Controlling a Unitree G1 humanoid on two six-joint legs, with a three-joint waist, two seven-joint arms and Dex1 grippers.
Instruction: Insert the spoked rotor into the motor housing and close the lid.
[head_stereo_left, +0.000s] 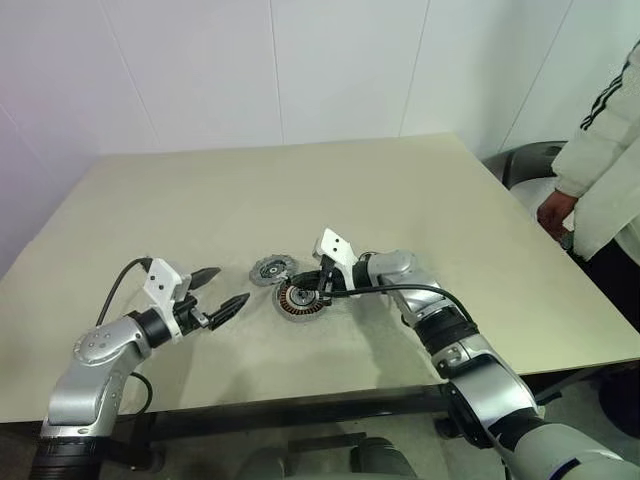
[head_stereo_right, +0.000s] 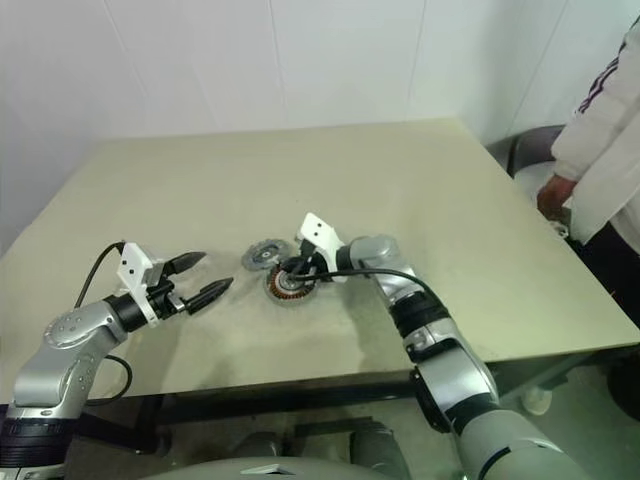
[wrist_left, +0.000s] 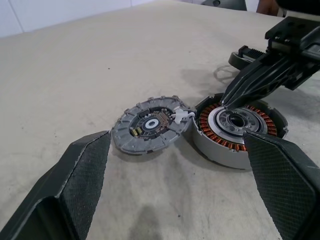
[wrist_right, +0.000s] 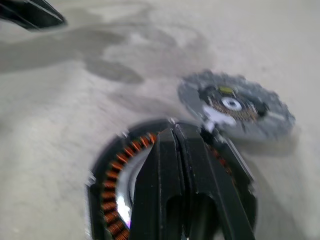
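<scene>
The motor housing (head_stereo_left: 299, 299), with a copper winding ring around a silver centre, lies on the table just right of the lid (head_stereo_left: 272, 269), a grey scallop-edged disc touching it. My right gripper (head_stereo_left: 322, 290) is shut, its tips above the housing's winding ring with nothing visible between them. My left gripper (head_stereo_left: 232, 284) hovers open to the left of both parts, pointing at them, holding nothing. A dark curved rim (wrist_left: 239, 57) behind the right fingers (wrist_left: 255, 80) is mostly hidden; I cannot tell whether it is the spoked rotor.
The beige table (head_stereo_left: 300, 190) stands against a white wall. A person in a white jacket (head_stereo_left: 605, 160) stands at the right edge beside a dark chair (head_stereo_left: 528, 165). The table's front edge runs close under both arms.
</scene>
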